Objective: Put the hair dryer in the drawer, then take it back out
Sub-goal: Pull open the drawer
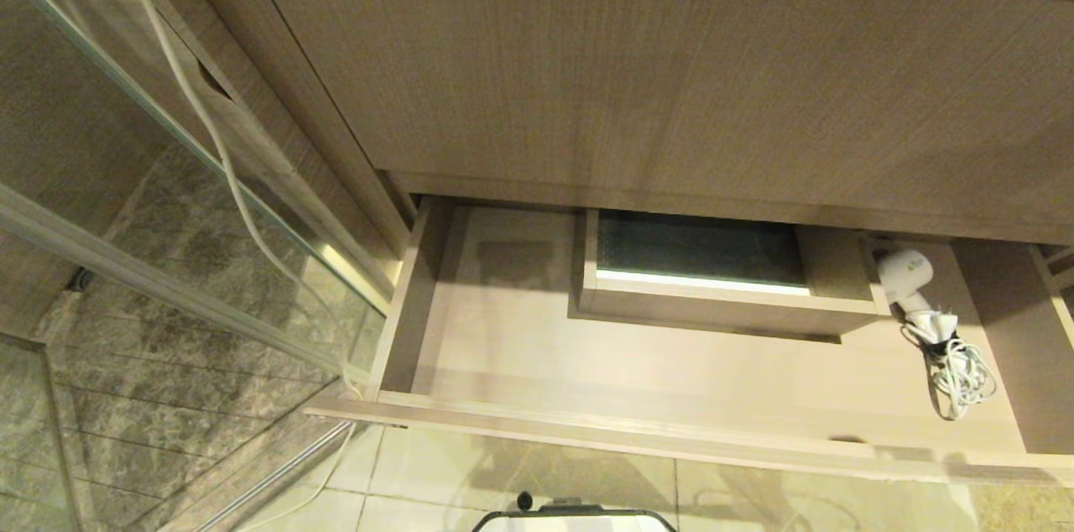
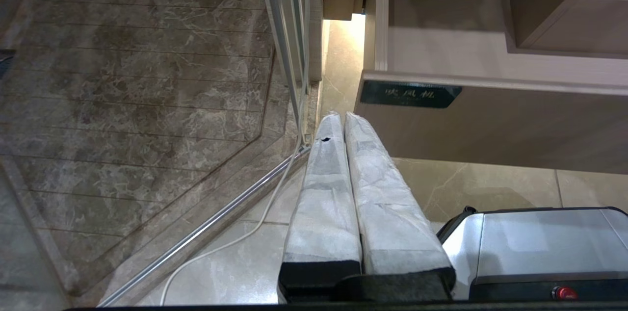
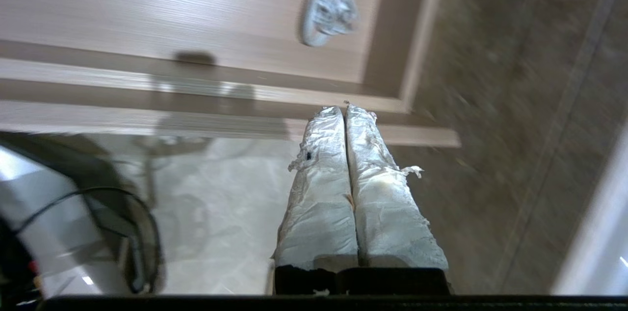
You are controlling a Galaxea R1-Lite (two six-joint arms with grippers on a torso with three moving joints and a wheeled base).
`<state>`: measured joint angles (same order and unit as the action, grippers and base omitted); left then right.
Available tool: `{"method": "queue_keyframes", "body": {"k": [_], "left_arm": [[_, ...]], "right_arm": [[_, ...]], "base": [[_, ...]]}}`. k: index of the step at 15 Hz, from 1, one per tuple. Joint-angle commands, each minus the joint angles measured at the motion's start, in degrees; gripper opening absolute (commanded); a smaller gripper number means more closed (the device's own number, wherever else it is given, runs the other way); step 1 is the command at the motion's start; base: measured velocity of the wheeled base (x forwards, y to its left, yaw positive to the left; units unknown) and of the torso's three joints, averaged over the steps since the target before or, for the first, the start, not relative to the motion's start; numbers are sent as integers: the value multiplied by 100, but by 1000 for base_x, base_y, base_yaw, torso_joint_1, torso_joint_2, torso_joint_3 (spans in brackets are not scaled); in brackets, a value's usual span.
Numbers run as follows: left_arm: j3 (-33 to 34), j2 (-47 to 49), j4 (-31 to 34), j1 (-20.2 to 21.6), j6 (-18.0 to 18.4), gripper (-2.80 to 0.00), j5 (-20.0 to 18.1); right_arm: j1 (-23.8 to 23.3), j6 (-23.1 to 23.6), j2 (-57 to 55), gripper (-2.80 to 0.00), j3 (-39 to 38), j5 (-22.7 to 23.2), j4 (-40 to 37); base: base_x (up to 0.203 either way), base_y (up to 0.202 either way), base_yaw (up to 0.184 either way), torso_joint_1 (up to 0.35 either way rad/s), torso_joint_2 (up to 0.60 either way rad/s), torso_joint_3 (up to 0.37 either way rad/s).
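Note:
The drawer (image 1: 671, 440) stands pulled out, wide and shallow, in light wood grain. The small white hair dryer (image 1: 904, 276) lies inside it near the right end, its bundled white cord (image 1: 961, 372) trailing toward the front. In the right wrist view only that cord (image 3: 327, 4) shows, lying on the drawer floor (image 3: 171, 12). My right gripper (image 3: 344, 110) is shut and empty, out in front of the drawer's right front corner, above the floor tiles. My left gripper (image 2: 342, 117) is shut and empty too, parked low before the drawer's labelled left corner (image 2: 409, 94). Neither arm appears in the head view.
A boxed rectangular cutout (image 1: 713, 280) sits in the middle of the drawer. A taller plain wood panel (image 1: 671, 79) rises above it. A glass shower screen (image 1: 168, 179) and a loose white cable (image 1: 210, 138) stand to the left. My own base (image 2: 539, 247) is just below the drawer front.

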<state>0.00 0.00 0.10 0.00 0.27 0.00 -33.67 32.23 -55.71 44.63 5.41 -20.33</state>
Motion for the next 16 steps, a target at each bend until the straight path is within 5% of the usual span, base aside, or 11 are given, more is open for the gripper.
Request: {"method": "queue_keyframes", "body": {"k": [1, 8, 16], "left_arm": [[6, 0, -1, 0, 0, -280, 0], [9, 0, -1, 0, 0, -280, 0], [0, 0, -1, 0, 0, -280, 0]], "right_arm": [[-41, 26, 345, -280, -89, -352, -53], [-122, 63, -237, -280, -155, -456, 10], [-72, 21, -2595, -280, 808, -378, 345]], "base": [[0, 0, 0, 0, 0, 0], [0, 0, 0, 0, 0, 0], [0, 0, 0, 0, 0, 0]]}}
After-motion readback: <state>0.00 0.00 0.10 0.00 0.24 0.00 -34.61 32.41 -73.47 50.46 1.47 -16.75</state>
